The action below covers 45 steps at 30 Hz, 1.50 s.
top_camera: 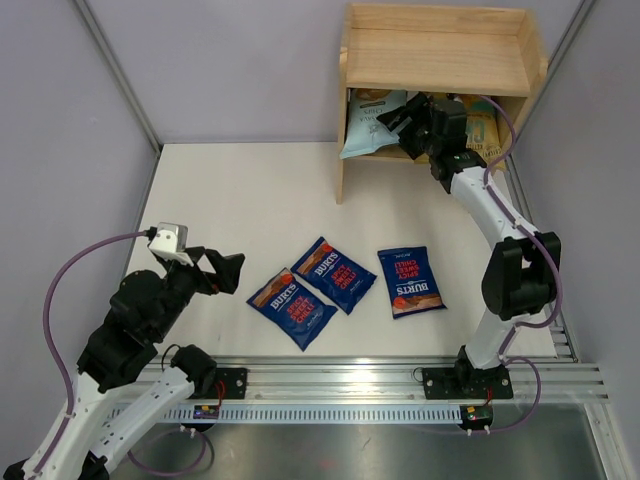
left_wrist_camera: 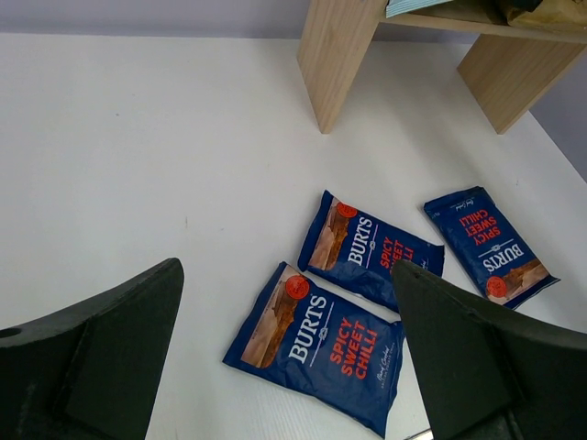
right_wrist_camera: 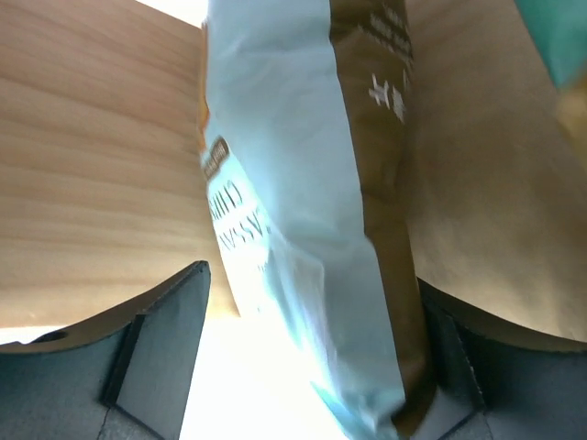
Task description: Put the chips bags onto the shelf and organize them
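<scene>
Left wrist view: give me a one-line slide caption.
Left arm's open fingers hover above three blue Burts bags lying flat on the white table, wooden shelf beyond.

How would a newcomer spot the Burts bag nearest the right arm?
On the white table before the wooden shelf, three dark blue bags lie toward its near edge. It is the rightmost bag, set apart by a gap while the other two lie close together.
</scene>
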### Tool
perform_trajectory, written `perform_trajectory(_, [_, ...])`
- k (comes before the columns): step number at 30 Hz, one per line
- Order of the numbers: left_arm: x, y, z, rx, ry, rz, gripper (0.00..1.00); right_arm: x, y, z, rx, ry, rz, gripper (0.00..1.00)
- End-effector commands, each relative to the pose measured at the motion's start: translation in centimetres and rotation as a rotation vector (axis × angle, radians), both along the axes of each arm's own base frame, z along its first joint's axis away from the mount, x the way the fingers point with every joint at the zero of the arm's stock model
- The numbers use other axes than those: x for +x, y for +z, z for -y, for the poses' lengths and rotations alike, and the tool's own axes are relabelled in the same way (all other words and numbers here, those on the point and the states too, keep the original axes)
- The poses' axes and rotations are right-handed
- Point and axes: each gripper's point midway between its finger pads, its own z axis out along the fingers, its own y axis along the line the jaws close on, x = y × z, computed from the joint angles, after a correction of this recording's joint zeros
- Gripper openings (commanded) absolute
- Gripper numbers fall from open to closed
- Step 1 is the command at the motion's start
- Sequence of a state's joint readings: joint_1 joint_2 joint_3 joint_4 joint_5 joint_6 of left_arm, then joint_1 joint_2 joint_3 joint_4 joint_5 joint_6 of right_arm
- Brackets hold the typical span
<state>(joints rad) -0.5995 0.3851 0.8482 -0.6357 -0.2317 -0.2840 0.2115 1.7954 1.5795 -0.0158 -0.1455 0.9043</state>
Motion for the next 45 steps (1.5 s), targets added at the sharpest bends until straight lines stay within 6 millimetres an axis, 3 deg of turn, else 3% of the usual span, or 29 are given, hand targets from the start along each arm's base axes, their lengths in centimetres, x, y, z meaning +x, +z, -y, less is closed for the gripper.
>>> perform_trajectory(1, [0.0, 1.1, 0.3, -0.013, -0.023, 0.045, 0.99, -2.3, 4.4, 0.9, -0.081, -0.017, 0.057, 0.82])
perform_trajectory(5, [0.0, 1.1, 0.3, -0.013, -0.021, 0.046, 0.99, -3.3, 4.2, 2.0, -0.151, -0.039, 0.023, 0.82])
perform_trajectory(10, [0.2, 1.0, 0.4, -0.012, -0.019, 0.039, 0.99, -4.7, 5.8, 4.0, -0.214, -0.109, 0.056, 0.82])
perform_trajectory(17, [0.9, 0.4, 1.3, -0.021, -0.024, -0.028, 0.99, -6.6, 8.4, 5.4, -0.288, -0.111, 0.09, 0.9])
perform_trajectory(20, [1.5, -0.3, 2.2, -0.035, -0.019, -0.105, 0.99, -8.4, 9.0, 5.8, -0.331, -0.085, 0.1, 0.99])
perform_trajectory(24, [3.3, -3.3, 3.7, -0.118, 0.06, -0.27, 0.99, -12.2, 9.4, 6.7, -0.387, -0.067, 0.13, 1.0])
perform_trajectory(25, [3.6, -4.9, 3.6, -0.122, 0.097, -0.313, 0.99, -13.0, 9.3, 6.9, -0.405, -0.062, 0.135, 0.99])
perform_trajectory(26, [3.9, -5.8, 3.4, -0.134, 0.135, -0.342, 0.99, -13.6, 7.9, 7.1, -0.415, -0.055, 0.11, 0.99])
perform_trajectory(27, [4.3, -6.9, 3.0, -0.166, 0.213, -0.385, 0.99, -15.0, 8.7, 7.3, -0.409, -0.059, 0.133, 1.0])
perform_trajectory(31, [4.0, -11.5, 1.6, -0.239, 0.417, -0.53, 0.99, -18.0, 6.3, 7.4, -0.372, -0.036, 0.073, 1.0])
perform_trajectory(32, [3.7, -13.0, 1.4, -0.245, 0.453, -0.568, 0.99, -18.6, 4.4, 7.3, -0.381, -0.016, 0.045, 0.99])
perform_trajectory(33, [3.3, -14.1, 1.2, -0.286, 0.505, -0.616, 0.99, -19.6, 4.5, 6.8, -0.369, 0.019, 0.064, 0.99])
perform_trajectory(38, [1.5, -18.9, 1.8, -0.311, 0.57, -0.781, 0.99, -21.3, 0.8, 7.0, -0.377, 0.04, -0.008, 0.99])
perform_trajectory(45, [-0.6, -22.9, 3.8, -0.37, 0.566, -0.903, 0.99, -22.4, -0.9, 5.9, -0.346, 0.111, -0.022, 0.99])
